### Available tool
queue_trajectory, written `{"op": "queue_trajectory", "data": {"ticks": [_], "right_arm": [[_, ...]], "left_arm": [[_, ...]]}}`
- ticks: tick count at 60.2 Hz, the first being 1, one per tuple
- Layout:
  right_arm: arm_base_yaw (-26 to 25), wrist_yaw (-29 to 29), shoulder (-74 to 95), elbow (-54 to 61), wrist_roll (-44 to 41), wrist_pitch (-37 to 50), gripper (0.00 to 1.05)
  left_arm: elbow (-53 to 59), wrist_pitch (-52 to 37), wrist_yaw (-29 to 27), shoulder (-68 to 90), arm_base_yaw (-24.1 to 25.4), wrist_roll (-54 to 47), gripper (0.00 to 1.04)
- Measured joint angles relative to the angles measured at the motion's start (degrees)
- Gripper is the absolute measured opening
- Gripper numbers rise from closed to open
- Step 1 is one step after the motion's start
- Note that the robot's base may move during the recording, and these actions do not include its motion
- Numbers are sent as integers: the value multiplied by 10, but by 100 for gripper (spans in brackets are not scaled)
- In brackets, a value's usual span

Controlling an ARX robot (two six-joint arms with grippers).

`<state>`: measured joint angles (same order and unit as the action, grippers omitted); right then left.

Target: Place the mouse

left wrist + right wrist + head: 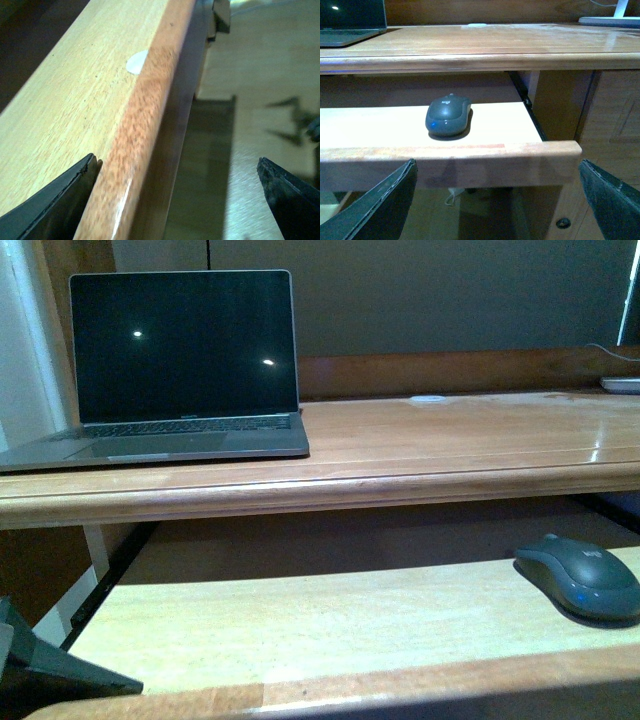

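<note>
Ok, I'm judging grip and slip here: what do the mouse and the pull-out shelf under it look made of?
The small dark grey oval mouse looks like matte plastic: dull, even surface, no strong glare. The pale pull-out shelf looks like light wood, smooth, maybe lightly sealed: visible grain, with a redder front edge.
</note>
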<state>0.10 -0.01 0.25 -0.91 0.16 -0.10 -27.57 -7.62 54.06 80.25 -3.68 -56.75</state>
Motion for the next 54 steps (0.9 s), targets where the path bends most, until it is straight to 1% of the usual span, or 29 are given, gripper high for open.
{"op": "queue_trajectory", "data": {"ticks": [2,3,5,6,8,10,11,14,15,20,25,26,27,28,29,30,31,32,33,34,35,36,37,38,40,43,48,53,54], "right_arm": [[0,0,0,0,0,0,97],[0,0,0,0,0,0,97],[0,0,0,0,0,0,97],[0,0,0,0,0,0,97],[0,0,0,0,0,0,97],[0,0,0,0,0,0,97],[0,0,0,0,0,0,97],[0,0,0,0,0,0,97],[0,0,0,0,0,0,97],[0,0,0,0,0,0,97],[0,0,0,0,0,0,97],[0,0,0,0,0,0,97],[0,0,0,0,0,0,97],[0,0,0,0,0,0,97],[0,0,0,0,0,0,97],[0,0,0,0,0,0,97],[0,0,0,0,0,0,97],[0,0,0,0,0,0,97],[0,0,0,0,0,0,97],[0,0,0,0,0,0,97],[0,0,0,0,0,0,97],[0,0,0,0,0,0,97],[0,0,0,0,0,0,97],[0,0,0,0,0,0,97],[1,9,7,-1,10,-1,97],[0,16,39,-7,30,16,97],[-12,14,164,-41,59,114,97],[-14,13,276,-91,66,190,97],[-13,15,304,-107,65,207,97]], "left_arm": [[13,-14,1,-25,-7,66,97],[23,-35,1,-44,-11,118,97],[32,-66,0,-62,-15,173,97],[35,-98,-4,-81,-19,228,97],[35,-122,-10,-95,-21,268,97],[35,-157,-22,-117,-22,316,97],[35,-182,-30,-133,-23,357,97],[35,-223,-48,-167,-25,436,97],[34,-236,-63,-183,-26,486,97],[34,-240,-100,-245,-30,608,97],[36,-205,-140,-316,-33,708,97],[37,-200,-146,-325,-32,718,97],[39,-189,-165,-343,-33,728,97],[40,-165,-219,-365,-43,723,94],[40,-150,-252,-375,-49,721,92],[41,-120,-317,-399,-63,714,89],[43,-106,-346,-410,-68,704,87],[49,-81,-400,-434,-74,689,84],[53,-69,-425,-446,-76,680,82],[63,-47,-474,-470,-77,663,78],[69,-39,-495,-480,-77,656,77],[80,-28,-537,-500,-76,640,73],[86,-25,-554,-508,-75,635,71],[96,-23,-586,-522,-73,625,68],[108,-22,-619,-537,-66,613,63],[120,-22,-629,-549,-57,602,56],[143,-23,-616,-568,-47,588,42],[161,-25,-608,-581,-37,581,29],[165,-25,-599,-586,-31,580,26]]}}
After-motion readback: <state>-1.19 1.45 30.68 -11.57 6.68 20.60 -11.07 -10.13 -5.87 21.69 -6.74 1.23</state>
